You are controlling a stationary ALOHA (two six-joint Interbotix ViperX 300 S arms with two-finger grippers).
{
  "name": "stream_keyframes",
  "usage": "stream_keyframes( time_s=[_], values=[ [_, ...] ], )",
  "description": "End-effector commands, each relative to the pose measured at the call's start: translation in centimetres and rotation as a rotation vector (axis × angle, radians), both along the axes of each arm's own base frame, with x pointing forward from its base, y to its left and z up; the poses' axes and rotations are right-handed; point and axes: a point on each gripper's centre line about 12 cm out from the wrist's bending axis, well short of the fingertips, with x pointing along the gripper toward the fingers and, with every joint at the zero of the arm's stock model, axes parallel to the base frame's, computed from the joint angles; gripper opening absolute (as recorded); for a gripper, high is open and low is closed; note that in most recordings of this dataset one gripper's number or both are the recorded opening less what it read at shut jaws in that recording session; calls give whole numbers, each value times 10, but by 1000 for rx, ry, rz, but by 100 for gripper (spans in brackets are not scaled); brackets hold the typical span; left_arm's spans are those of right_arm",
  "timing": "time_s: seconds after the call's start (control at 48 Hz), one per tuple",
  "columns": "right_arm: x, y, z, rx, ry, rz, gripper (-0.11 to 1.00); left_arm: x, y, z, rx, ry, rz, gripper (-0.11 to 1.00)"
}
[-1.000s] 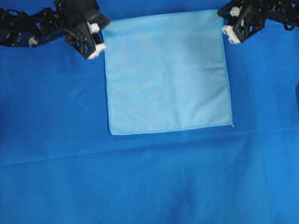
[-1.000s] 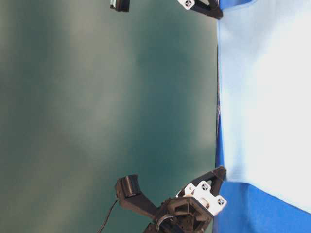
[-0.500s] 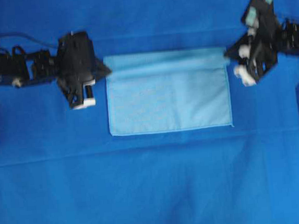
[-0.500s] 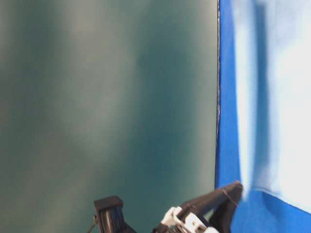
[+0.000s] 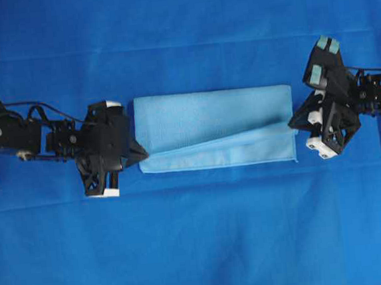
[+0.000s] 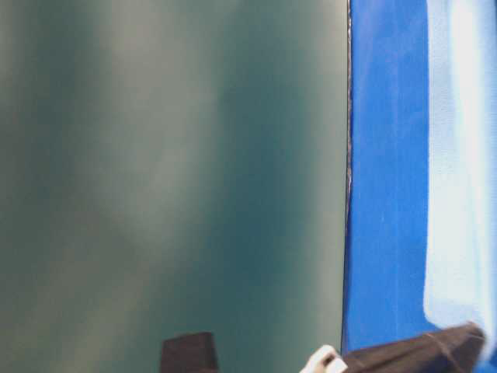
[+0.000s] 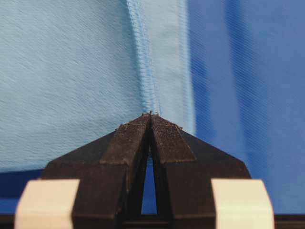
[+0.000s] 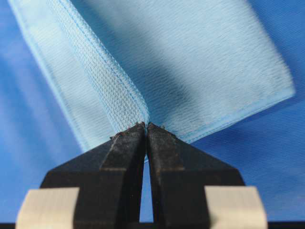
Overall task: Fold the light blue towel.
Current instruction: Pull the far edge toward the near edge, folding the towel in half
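I am pinching the light blue towel (image 5: 214,128) with both claws. My left claw (image 5: 140,153) is clenched on the hem at the towel's left end, and my right claw (image 5: 293,121) is clenched on the hem at its right end; each wrist view shows the jaws pressed together with the stitched edge caught at their tips.

The towel is lying in the middle of the tabletop, on the darker royal-blue table cloth (image 5: 200,248). From overhead it is reading as a wide, short rectangle, with an upper layer draped over a lower one. That upper layer is not sitting square: its free edge is running on a slant, low on my left side and higher on my right, so a wedge of the under layer is showing along the near edge toward the right.

I am judging the first fold as nearly made but not finished. The held edge needs bringing level with the near hem, both corners need laying down, and then I must let go. Whether a second fold is wanted I cannot say from the task.

There are no containers in any view; nothing is holding the towel but the cloth-covered tabletop.
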Motion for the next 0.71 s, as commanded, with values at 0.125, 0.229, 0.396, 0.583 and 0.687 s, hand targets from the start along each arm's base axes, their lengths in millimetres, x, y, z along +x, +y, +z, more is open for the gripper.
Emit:
stream_keyframes(
  time_s=[0.125,0.229,0.396,0.583,0.687],
  values=[
    [7,16,2,15,-13,46,2,5,-10,6,-19,-25,-14,0],
    [8,20,1,22,-10,56,2,5,-9,6,-18,-25,-12,0],
    [11,20,-1,23,-4,54,2,7,-4,7,-18,-40,4,1],
    [17,21,-1,25,1,55,5,8,-3,9,-22,-60,9,1],
    [20,23,1,24,-4,67,33,8,-3,12,-22,-63,9,12]
  ],
)
